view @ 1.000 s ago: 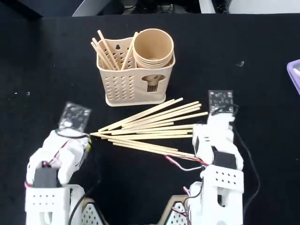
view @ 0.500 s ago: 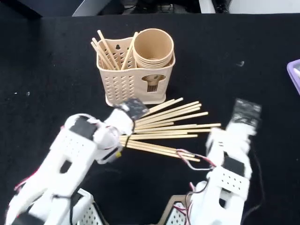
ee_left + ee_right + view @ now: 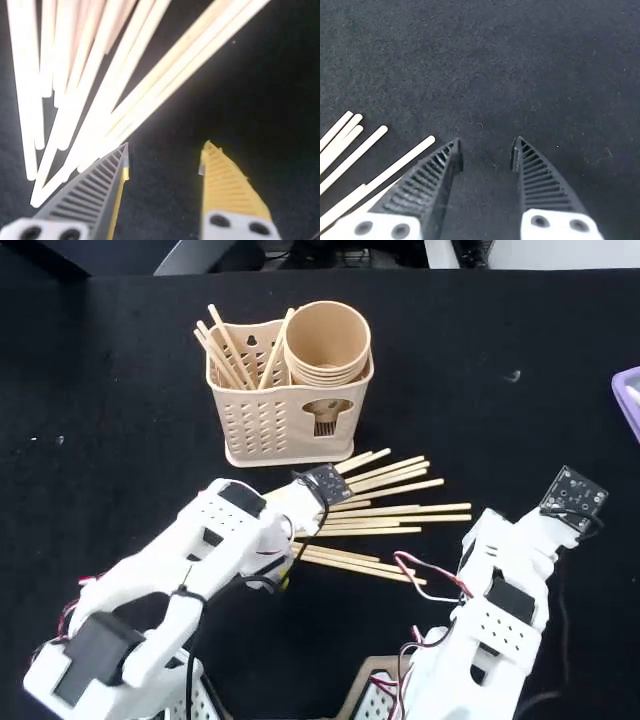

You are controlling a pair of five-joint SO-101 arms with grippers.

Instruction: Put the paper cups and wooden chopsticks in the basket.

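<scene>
Stacked paper cups (image 3: 327, 340) upright in beige basket (image 3: 285, 420), some chopsticks (image 3: 225, 348) inside, loose wooden chopsticks (image 3: 385, 510) fanned on table

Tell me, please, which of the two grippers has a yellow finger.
The left gripper: one finger is yellow, while on the right gripper both are black.

Beige perforated basket (image 3: 268, 426), black table (image 3: 520, 330)

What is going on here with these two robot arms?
The cups stand stacked in one compartment of the basket, some chopsticks in the other. More chopsticks lie loose on the table in front. The left gripper is open at the edge of that pile, gripping nothing yet. The right gripper is open over bare table beside the pile's other end.
</scene>
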